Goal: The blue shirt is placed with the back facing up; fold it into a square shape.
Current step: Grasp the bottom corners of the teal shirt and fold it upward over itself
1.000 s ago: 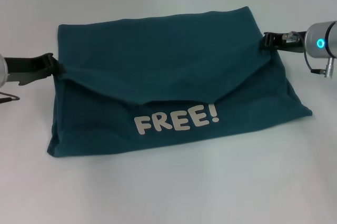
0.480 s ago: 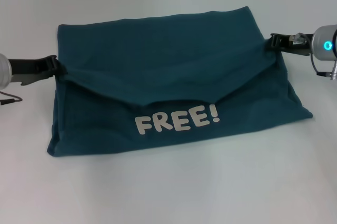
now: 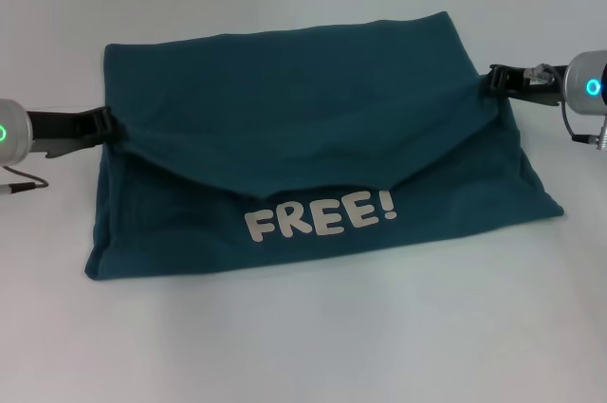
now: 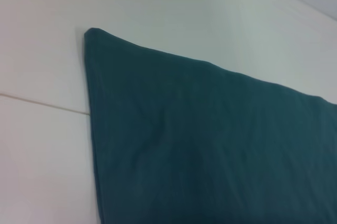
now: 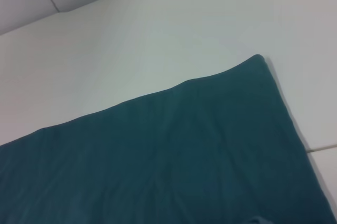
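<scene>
The blue shirt (image 3: 285,109) lies folded on the white table, a wide rectangle with its top flap brought down to a shallow point. White lettering "FREE!" (image 3: 318,213) shows below that flap. My left gripper (image 3: 106,124) sits at the shirt's left edge, right where the flap's corner ends. My right gripper (image 3: 495,81) is at the right edge beside the flap's other corner. The left wrist view shows a plain corner of the shirt (image 4: 210,145), and the right wrist view shows the opposite plain corner (image 5: 174,155). Neither wrist view shows a gripper.
The white table (image 3: 303,346) spreads around the shirt on all sides. A thin cable (image 3: 19,185) trails from my left arm at the left border. Seams in the table top (image 4: 42,105) run past the shirt's corners.
My right gripper has drawn a little to the right, still holding the shirt's edge. My left arm has shifted slightly right toward the shirt. The shirt lies as before.
</scene>
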{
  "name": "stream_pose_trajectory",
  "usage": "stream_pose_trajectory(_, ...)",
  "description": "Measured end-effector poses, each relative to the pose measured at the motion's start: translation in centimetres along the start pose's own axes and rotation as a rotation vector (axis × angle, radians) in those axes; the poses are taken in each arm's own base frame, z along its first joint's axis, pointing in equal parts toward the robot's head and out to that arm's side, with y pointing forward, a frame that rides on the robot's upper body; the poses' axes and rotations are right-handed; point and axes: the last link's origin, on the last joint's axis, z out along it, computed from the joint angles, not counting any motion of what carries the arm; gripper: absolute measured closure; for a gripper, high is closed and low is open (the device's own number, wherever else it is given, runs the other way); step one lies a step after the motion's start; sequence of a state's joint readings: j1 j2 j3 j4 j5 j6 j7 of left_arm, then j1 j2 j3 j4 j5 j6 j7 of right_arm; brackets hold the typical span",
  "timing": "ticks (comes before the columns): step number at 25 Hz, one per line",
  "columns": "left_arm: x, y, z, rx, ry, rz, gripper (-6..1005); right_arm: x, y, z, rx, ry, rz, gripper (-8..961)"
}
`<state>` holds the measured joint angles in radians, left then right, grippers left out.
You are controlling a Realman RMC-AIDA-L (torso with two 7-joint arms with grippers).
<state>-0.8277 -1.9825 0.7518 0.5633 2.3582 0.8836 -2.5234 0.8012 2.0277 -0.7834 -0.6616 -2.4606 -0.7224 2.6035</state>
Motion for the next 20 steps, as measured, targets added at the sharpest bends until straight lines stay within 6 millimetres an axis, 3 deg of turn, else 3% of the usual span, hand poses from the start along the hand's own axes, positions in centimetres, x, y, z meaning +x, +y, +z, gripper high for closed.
stream_pose_trajectory(9,-0.2,-0.8,-0.4,0.013,0.014,-0.037,867,0.2,-0.6,-0.1,0.012,0.001,-0.007,866)
stream_pose_trajectory(20,-0.7,-1.6,-2.1,-0.011,0.046,-0.122,639,-0.4,-1.4,-1.4,-0.058,0.043,0.053,519)
